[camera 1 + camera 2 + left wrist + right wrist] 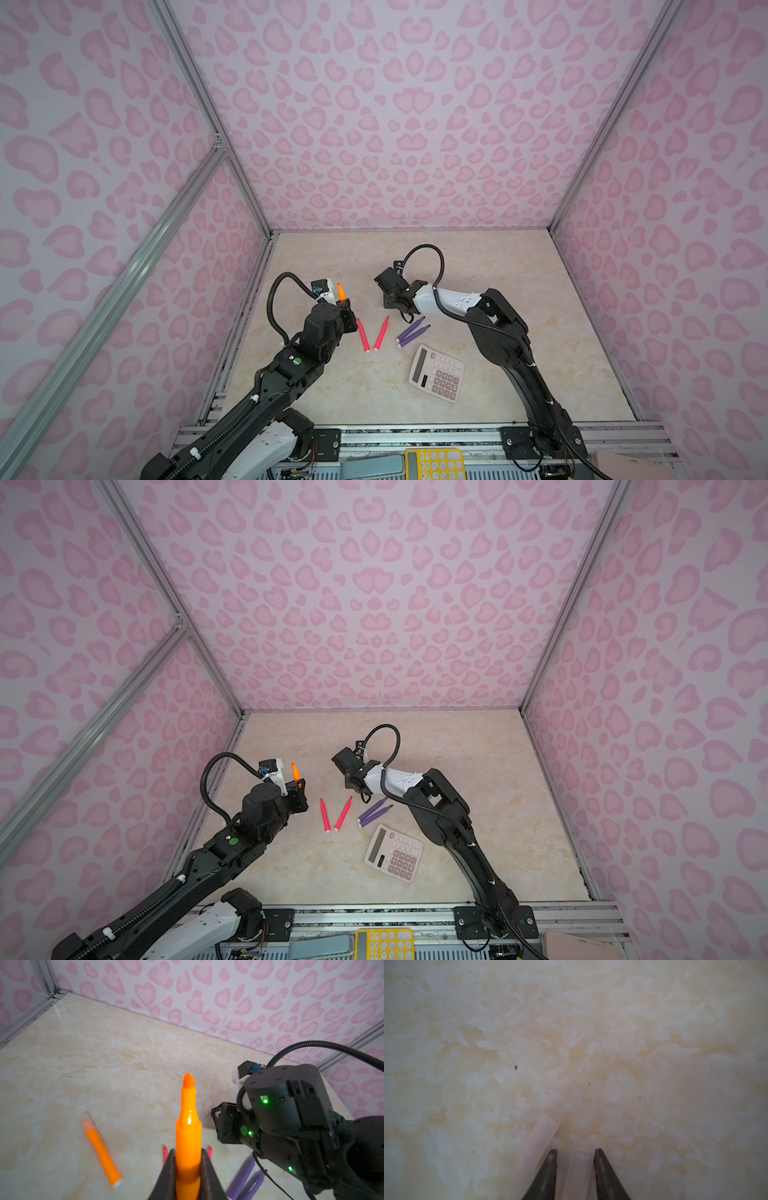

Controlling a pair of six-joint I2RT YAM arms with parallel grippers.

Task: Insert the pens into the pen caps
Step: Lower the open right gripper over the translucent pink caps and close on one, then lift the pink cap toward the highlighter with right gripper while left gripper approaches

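- An orange pen (188,1126) is clamped in the left claw (188,1153), whose jaws are closed on the barrel. The bare tapered tip is pointed out from the claw and held clear above the worktop (104,1053).
- The right claw (575,1150) is set low over the worktop, its jaws parted on either side of a clear pen cap (577,1169). A thin gap is seen on each side, so the cap is judged to be straddled and not yet gripped.
- A second cap (538,1140) is seen lying tilted on the worktop, just beside that claw.
- In the left wrist view another orange pen (102,1155) is seen lying on the worktop with a clear cap over its tip, so this one is judged done.
- Two pink-red pens (363,334) are laid in a V between the arms, and two purple pens (411,329) are laid side by side near the right arm. No caps can be made out on any of the four.
- A calculator (436,373) is seen lying near the purple pens and is no part of the task.
- By this reckoning one pen of six is capped, a second is in hand awaiting its cap, and four are left. Only two loose caps are shown; the others cannot be found in these views.
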